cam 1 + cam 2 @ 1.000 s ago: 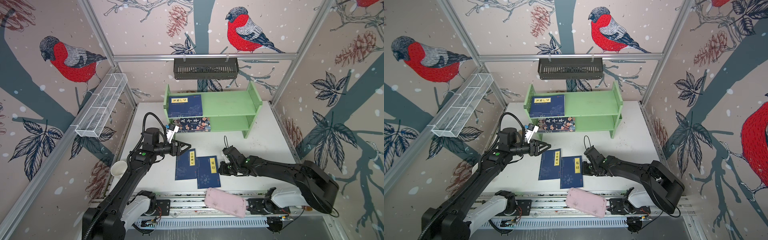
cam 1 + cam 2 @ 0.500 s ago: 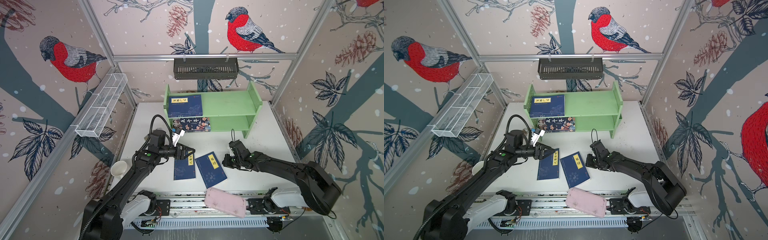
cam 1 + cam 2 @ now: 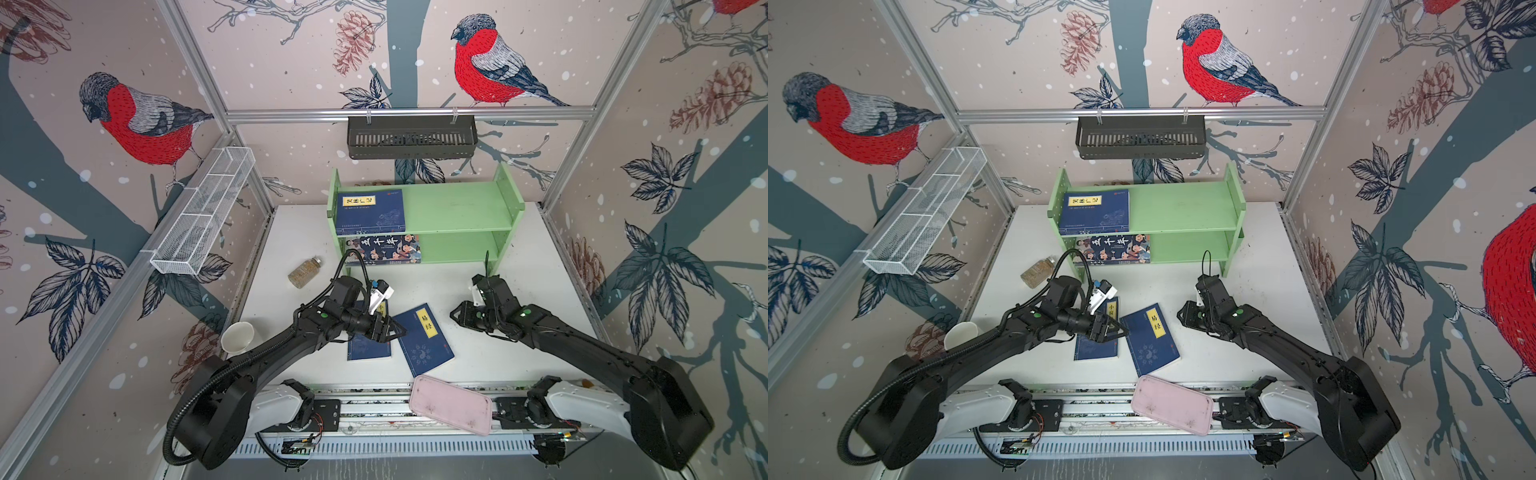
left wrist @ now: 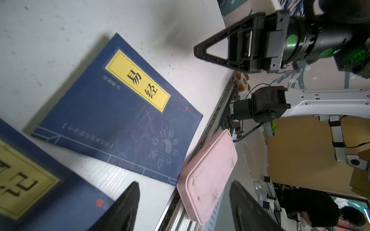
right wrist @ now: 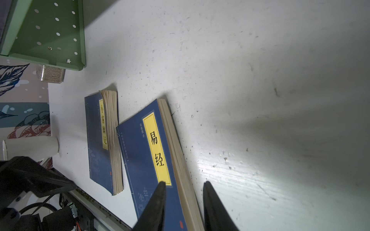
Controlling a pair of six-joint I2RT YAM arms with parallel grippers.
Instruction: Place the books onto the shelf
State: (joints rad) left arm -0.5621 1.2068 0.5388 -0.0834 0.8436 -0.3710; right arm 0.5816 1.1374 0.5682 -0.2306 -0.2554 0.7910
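Vs 1 s ago: L gripper [image 3: 398, 331] has swung from by the shelf [image 3: 457, 210] to just above the left book [image 3: 368, 350], fingers wide apart, empty. R gripper [image 3: 457, 315] has backed off the right book [image 3: 424, 343] and is now well apart from it; its fingers, pinched before, are now partly apart, empty. That book lies askew on the table [image 3: 457, 282]. Navy book [image 3: 370, 212] on top tier and cartoon book [image 3: 384, 249] on lower tier are unchanged.

White table [image 3: 432, 286], green shelf [image 3: 457, 208] at back, two navy books [image 3: 424, 345] lying flat, jar [image 3: 304, 272] near shelf
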